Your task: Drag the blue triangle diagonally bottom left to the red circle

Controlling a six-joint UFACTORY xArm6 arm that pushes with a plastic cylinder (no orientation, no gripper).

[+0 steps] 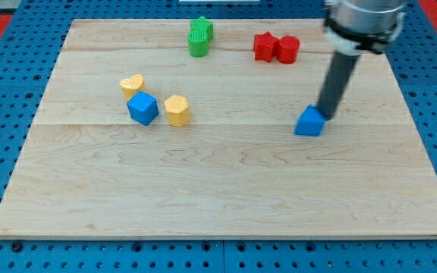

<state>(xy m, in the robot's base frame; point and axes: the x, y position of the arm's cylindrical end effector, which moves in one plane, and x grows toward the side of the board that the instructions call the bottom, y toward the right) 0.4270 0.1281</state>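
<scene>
Rod's tip [325, 116] touching blue triangle [309, 121], at its upper right; bare rod, nothing gripped. Two red blocks [276, 48] above-left. Two green [199, 36], two yellow [177, 110], one blue cube [143, 108] far left.

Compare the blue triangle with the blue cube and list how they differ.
The blue triangle is wedge-shaped; the blue cube is boxy. The triangle sits alone at the view's right with my tip at its upper right edge; the cube sits on the left between two yellow blocks. Both are blue and similar in size.
</scene>
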